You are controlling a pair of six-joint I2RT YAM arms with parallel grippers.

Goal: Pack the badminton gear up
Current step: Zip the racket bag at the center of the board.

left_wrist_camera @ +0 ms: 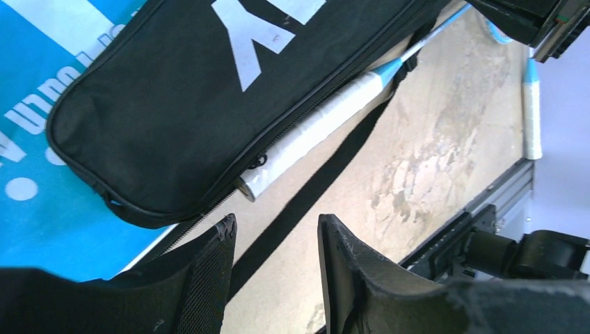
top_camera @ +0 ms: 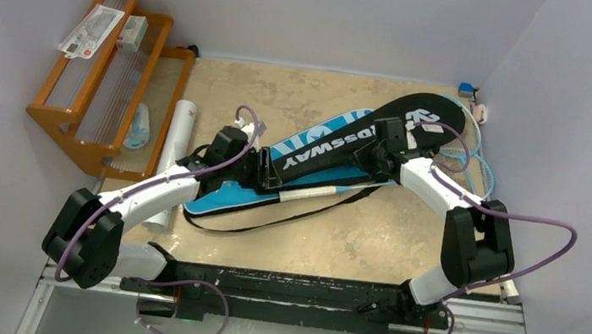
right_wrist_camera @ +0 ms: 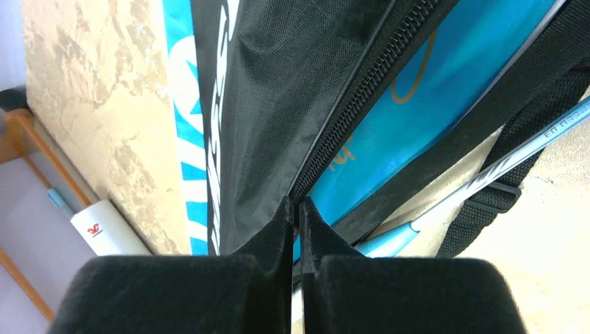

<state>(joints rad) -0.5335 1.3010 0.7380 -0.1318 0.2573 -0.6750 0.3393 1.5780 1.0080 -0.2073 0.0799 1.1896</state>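
At the left, our left gripper point(left_wrist_camera: 277, 233) hangs spread and empty just before the white racket handle point(left_wrist_camera: 313, 132), so this arm is the nearer one. The handle lies along the long front side of the black cover point(left_wrist_camera: 174, 104). The cover slants away to the far right over the blue cover point(left_wrist_camera: 42, 209), where our right gripper point(right_wrist_camera: 297, 209) is pressed together on its zipper edge.

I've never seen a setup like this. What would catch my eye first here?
A long black cover printed CROSSWAY lies slantwise across a blue cover mid-table, a white racket handle lying along its long front side. The right arm has its jaws pinched shut on the black cover's zip edge; the left arm has its jaws open near the handle. An orange wooden rack stands at the far left.
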